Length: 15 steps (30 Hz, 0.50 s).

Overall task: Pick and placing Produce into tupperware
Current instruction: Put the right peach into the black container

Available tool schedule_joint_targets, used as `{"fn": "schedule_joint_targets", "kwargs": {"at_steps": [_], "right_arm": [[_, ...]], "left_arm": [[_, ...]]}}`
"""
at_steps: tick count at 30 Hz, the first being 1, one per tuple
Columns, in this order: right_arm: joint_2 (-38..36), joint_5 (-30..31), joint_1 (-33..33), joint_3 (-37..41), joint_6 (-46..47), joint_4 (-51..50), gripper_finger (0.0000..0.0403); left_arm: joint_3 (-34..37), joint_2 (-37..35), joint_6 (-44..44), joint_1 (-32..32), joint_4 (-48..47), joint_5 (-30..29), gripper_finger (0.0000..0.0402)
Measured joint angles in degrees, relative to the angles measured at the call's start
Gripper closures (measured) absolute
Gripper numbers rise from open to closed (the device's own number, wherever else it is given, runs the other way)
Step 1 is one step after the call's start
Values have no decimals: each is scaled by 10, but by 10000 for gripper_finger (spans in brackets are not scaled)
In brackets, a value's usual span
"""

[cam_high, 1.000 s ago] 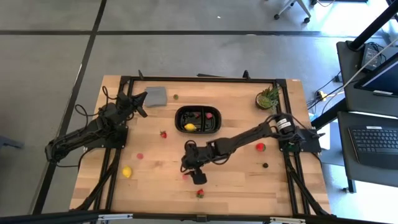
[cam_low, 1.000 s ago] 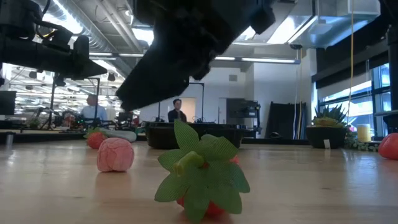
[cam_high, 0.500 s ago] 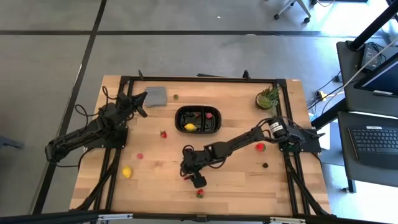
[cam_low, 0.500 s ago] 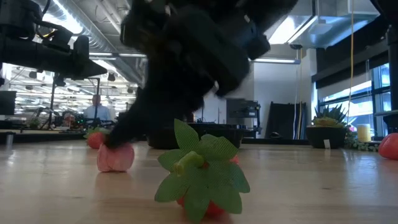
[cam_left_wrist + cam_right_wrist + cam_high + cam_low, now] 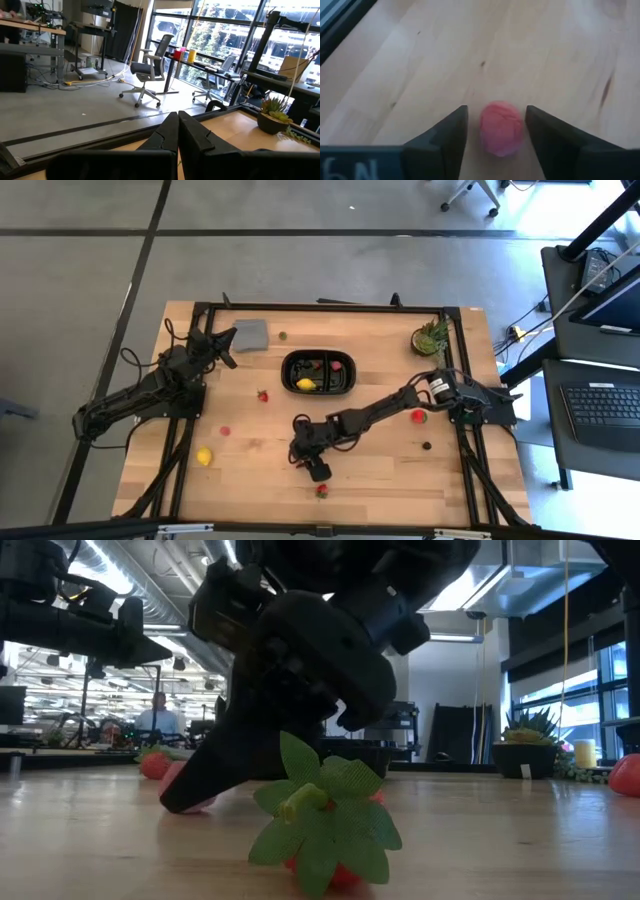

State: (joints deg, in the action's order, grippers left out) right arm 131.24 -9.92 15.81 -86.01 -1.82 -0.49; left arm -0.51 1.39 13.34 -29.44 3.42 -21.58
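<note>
My right gripper is open and low over the table, slanting down. One finger stands on each side of a small pink toy fruit, which rests on the wood with a narrow gap to each finger. In the high view this is near the table's middle front. The black tupperware lies farther back and holds a yellow lemon piece and red pieces. My left gripper is shut and level at the far left, with nothing in it.
Loose produce lies about: a leafy strawberry just in front of the right gripper, a strawberry, a lemon, red pieces and a dark piece. A grey square piece and a potted plant stand at the back.
My right gripper has come down toward the pink fruit. In the low view its fingers have dropped from above the fruit to the table around it, hiding most of it. The fruit has stayed in place.
</note>
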Motion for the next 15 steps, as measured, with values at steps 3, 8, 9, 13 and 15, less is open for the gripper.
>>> {"fn": "schedule_joint_targets", "kwargs": {"at_steps": [3, 8, 9, 13, 15], "right_arm": [[0, -3, -6, 0, 1, -1, 234], [-6, -7, -20, 1, 16, -13, 294], [-9, -8, -24, 1, 16, -20, 305], [-48, 1, -50, 5, 18, -63, 324], [-81, 2, -69, 4, 25, -75, 324]], "left_arm": [[0, 0, 0, 0, 0, 0, 401], [0, 0, 0, 0, 0, 0, 401], [0, 0, 0, 0, 0, 0, 401], [0, 0, 0, 0, 0, 0, 401], [0, 0, 0, 0, 0, 0, 401]]}}
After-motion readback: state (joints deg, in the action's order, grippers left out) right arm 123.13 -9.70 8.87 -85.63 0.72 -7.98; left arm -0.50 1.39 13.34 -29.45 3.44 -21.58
